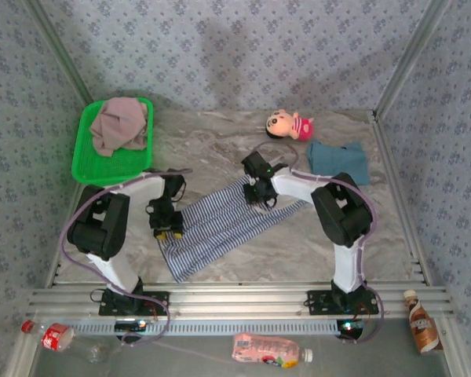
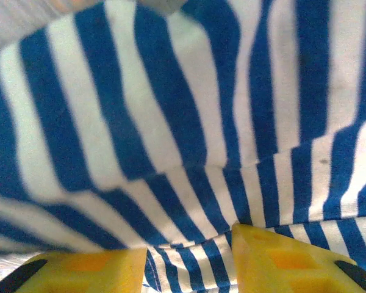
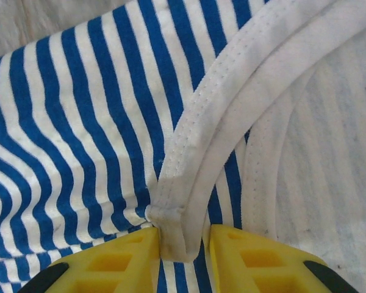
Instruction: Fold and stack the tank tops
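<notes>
Striped tank top [image 1: 220,224]: left end effector [image 2: 189,247] clamps its side edge, right end effector [image 3: 183,238] its strap [image 3: 232,104].

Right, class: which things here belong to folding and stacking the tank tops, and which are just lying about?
Job: striped tank top, teal tank top, mauve tank top.
Lying about: plush doll, green tray, red-labelled bottle, pink bottle, brown bottle.
</notes>
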Motion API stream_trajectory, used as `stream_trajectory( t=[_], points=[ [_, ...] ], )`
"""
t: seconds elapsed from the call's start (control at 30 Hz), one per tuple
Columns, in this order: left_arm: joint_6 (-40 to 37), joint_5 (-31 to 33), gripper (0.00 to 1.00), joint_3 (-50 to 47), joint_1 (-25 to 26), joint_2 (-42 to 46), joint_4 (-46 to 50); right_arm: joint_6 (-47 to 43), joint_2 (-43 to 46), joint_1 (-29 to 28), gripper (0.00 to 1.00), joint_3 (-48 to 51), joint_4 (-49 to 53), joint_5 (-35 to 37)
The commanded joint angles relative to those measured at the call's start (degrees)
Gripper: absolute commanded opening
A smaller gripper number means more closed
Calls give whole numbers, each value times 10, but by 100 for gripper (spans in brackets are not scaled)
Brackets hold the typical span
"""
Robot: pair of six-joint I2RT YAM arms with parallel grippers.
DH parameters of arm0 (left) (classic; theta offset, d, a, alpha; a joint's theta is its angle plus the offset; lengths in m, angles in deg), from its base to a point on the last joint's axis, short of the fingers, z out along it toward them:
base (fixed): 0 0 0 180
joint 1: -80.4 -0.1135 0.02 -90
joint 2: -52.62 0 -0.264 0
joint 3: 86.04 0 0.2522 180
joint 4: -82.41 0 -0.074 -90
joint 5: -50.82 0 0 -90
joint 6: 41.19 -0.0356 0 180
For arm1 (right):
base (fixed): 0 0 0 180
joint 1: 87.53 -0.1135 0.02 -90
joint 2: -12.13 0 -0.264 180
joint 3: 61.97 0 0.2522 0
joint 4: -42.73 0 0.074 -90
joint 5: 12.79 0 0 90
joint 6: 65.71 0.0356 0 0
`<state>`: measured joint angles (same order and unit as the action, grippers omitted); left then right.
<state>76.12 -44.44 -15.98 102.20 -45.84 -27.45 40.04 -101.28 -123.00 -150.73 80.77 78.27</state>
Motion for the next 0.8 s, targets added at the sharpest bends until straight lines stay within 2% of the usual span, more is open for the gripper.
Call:
stream_trajectory(
  t=[0.0, 0.33, 0.5, 0.63, 0.77],
  points=[
    [73, -47, 42, -31, 28, 14, -23, -107, -50, 5, 30, -49, 52, -16],
    [207, -91, 43, -81, 115, 63, -62, -283, -165, 17, 31, -219, 124, -74],
    [268, -107, 44, -76, 160, 63, -90, -351, -204, 15, 31, -276, 133, -69],
    [293, -75, 45, -62, 161, 90, -59, -399, -216, 22, 31, -292, 105, -68],
    [304, -72, 46, -54, 161, 110, -45, -443, -218, 28, 31, -304, 69, -86]
  ],
)
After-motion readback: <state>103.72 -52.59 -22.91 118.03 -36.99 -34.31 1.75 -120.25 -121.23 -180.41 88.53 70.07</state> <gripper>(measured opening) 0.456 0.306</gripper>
